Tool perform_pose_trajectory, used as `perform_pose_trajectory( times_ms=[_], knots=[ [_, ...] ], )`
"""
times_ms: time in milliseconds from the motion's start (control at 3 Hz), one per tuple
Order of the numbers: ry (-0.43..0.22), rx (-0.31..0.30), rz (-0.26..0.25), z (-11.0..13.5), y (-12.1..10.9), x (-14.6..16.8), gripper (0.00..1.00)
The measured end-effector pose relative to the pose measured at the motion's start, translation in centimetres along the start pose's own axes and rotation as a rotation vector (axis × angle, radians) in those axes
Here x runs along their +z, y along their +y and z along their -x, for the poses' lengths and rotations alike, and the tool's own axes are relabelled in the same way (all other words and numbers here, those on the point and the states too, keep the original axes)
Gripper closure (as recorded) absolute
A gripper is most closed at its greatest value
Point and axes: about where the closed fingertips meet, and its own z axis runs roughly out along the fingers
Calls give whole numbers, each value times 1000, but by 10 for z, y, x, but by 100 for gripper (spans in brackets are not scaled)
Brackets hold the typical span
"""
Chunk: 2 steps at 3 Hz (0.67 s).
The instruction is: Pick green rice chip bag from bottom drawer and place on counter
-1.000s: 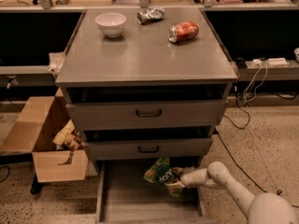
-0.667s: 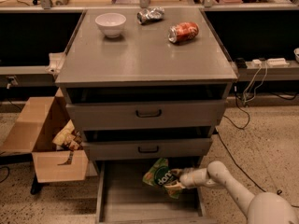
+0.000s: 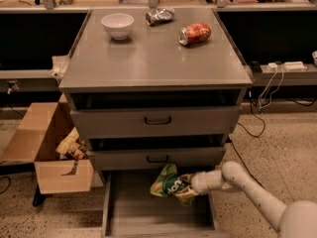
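The green rice chip bag (image 3: 168,183) is light green with a dark round logo. It hangs in the air over the back right of the open bottom drawer (image 3: 133,215), just below the middle drawer's front. My gripper (image 3: 186,188) reaches in from the lower right on its white arm and is shut on the bag's right side. The bag hides only the tips of the fingers. The counter (image 3: 148,58) is the grey cabinet top above.
On the counter stand a white bowl (image 3: 117,25), a crumpled silver can (image 3: 159,15) and a red can on its side (image 3: 195,33). Two upper drawers (image 3: 157,121) are closed. An open cardboard box (image 3: 47,152) sits on the floor at left. Cables lie at right.
The bag has shifted slightly left and up with my gripper. Nothing on the counter has moved.
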Motion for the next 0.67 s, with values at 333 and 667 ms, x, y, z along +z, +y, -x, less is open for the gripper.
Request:
perform_pose_trajectory(
  times_ms=[333,667],
  knots=[
    [31,-127,-2,68,3,-41,100],
    [53,-270,-37,148,15,-81,100]
  ],
)
